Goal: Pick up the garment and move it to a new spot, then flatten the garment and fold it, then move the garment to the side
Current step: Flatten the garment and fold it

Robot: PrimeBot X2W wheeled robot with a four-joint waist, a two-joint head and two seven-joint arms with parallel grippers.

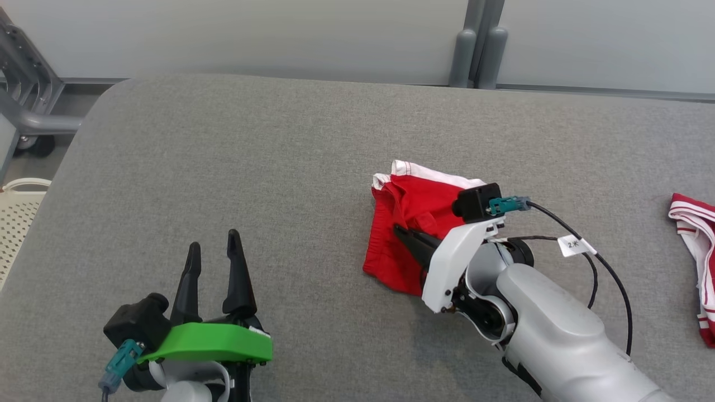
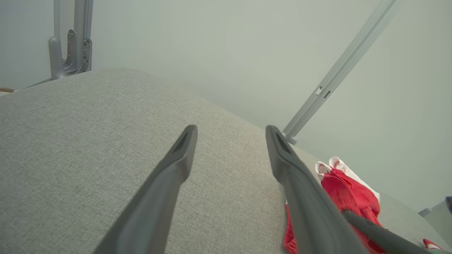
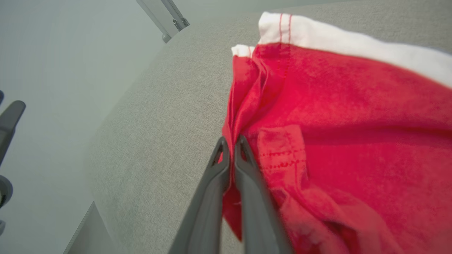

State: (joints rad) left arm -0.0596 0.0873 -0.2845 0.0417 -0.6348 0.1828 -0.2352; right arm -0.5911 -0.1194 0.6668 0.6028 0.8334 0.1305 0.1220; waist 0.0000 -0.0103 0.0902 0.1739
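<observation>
Grey table [image 1: 279, 139]: right hand [image 1: 399, 230] pinches the red garment [image 1: 413, 201]; left hand [image 1: 214, 240] wide; tag [image 1: 575, 244] reads "2米".

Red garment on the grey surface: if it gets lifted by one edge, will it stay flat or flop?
Probably floppy: the red garment lies creased and bunched. Likely light, since the right gripper pinches just a thin fold. Unlikely to slide freely on the woven grey surface.

Surface: grey fabric-covered desk [image 1: 251, 167];
Right edge: red-and-white striped cloth [image 1: 692, 223] lying on it;
Left: white perforated plastic basket [image 1: 17, 223] beside the desk
</observation>
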